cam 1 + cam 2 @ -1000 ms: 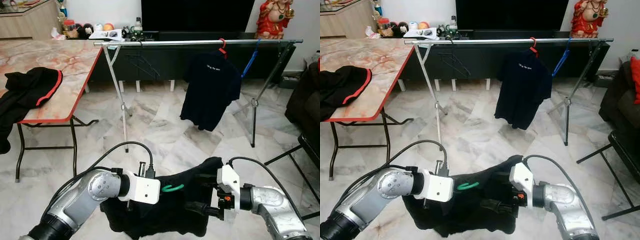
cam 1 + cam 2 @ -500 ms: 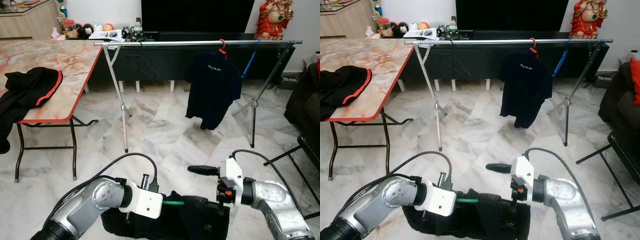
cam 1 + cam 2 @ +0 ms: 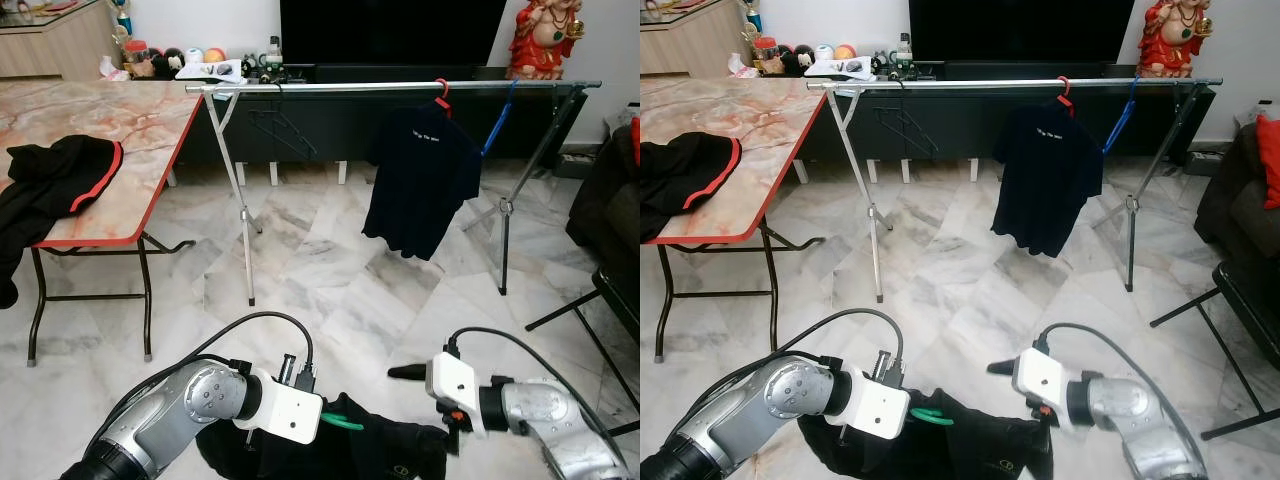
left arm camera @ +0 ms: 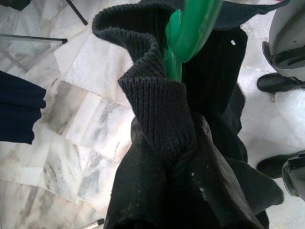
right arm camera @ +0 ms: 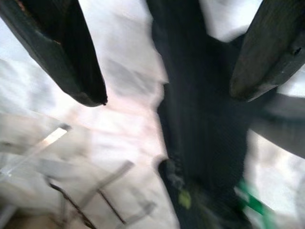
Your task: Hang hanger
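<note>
The green hanger [image 3: 343, 418] sits at lower centre, its hook poking out of the dark garment's [image 3: 980, 452] collar. The left gripper [image 4: 177, 64] holds it low, presumably to carry it to the rail [image 3: 400, 87] at the top; its fingers are in plain view, closed on the collar's cloth. The right gripper [image 5: 167, 71] hovers alongside, fingers spread, gripping nothing. The garment's lower part is cut off.
</note>
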`<state>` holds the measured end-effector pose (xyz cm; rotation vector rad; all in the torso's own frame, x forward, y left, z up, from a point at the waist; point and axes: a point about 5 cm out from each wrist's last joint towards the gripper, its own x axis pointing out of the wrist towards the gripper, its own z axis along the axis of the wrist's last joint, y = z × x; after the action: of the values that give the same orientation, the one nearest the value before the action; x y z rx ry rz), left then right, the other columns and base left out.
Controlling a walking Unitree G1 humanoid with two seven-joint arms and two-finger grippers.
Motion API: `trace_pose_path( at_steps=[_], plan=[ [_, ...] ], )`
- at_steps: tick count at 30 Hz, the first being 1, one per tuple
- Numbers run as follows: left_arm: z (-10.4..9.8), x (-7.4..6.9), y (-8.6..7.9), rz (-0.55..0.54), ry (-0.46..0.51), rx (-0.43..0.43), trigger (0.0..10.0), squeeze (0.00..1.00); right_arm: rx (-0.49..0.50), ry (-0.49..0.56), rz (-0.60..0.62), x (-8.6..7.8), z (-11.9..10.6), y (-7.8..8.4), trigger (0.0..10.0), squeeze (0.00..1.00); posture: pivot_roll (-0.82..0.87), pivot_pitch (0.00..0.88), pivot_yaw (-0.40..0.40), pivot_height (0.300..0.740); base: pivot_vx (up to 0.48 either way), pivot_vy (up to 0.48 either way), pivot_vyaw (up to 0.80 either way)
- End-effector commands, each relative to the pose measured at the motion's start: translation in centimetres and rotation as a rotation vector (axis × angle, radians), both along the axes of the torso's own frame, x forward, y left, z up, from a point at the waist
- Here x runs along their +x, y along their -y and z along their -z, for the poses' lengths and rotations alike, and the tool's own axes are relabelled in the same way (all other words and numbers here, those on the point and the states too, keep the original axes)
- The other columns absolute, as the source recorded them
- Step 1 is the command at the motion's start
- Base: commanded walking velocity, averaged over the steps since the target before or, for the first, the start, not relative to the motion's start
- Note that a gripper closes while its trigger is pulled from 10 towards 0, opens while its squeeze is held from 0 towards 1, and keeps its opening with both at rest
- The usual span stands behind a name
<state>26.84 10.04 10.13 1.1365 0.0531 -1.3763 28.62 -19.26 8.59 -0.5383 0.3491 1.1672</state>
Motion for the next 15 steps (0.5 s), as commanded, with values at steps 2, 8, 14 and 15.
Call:
trace_pose_path(
  at_steps=[2,8,14,15],
  plan=[
    [-0.8,0.3,0.3,0.017,0.026,-0.017,10.0,0.0,-0.027,0.05,0.005,0.3,0.0,0.0,10.0,0.0,0.08,0.061,0.005,0.74,0.0,0.0,0.0],
    [-1.7,0.7,0.7,0.012,-0.002,-0.056,10.0,0.0,0.046,0.085,-0.015,0.7,-0.2,-1.4,10.0,0.0,0.08,0.054,0.006,0.74,0.0,0.0,0.0],
    [-2.5,1.0,1.5,0.03,-0.041,-0.101,10.0,0.0,0.037,0.075,-0.058,0.6,0.2,-1.8,10.0,0.0,0.08,0.06,0.005,0.74,0.0,0.0,0.0],
    [-2.6,1.1,1.6,0.03,-0.04,-0.103,10.0,0.0,0.034,0.078,-0.058,0.5,0.3,-1.7,10.0,0.0,0.08,0.06,0.005,0.74,0.0,0.0,0.0]
  ],
)
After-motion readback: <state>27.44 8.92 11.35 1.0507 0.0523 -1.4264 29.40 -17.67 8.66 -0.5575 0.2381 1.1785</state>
